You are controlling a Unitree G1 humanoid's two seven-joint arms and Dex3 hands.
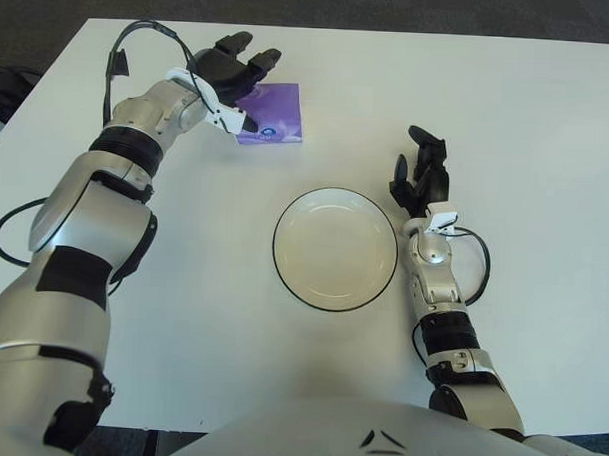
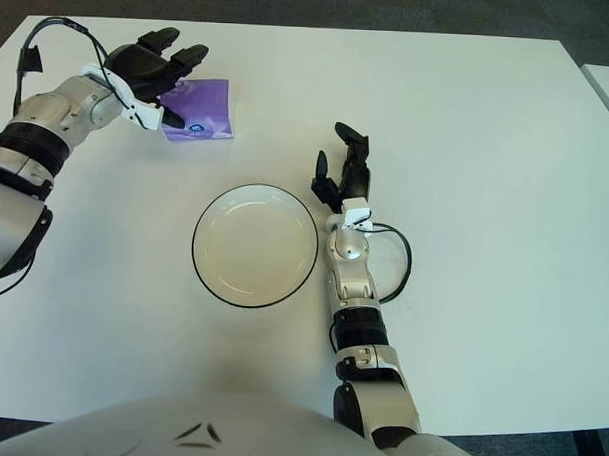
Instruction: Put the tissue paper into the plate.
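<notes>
While left hand (image 1: 233,77) hovers, purple tissue pack (image 1: 277,118) lies flat.

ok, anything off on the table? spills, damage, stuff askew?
Nothing stands out. The plate sits flat and empty on the white table. The purple tissue pack lies flat beyond it, with the left hand open over its left edge. The right hand shows beside the plate's right rim.

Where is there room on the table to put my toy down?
The far right of the white table, beyond the right hand, is bare. So is the near left, between the plate and the left arm. It is crowded at the far left, where the left hand shows over the purple tissue pack.
</notes>
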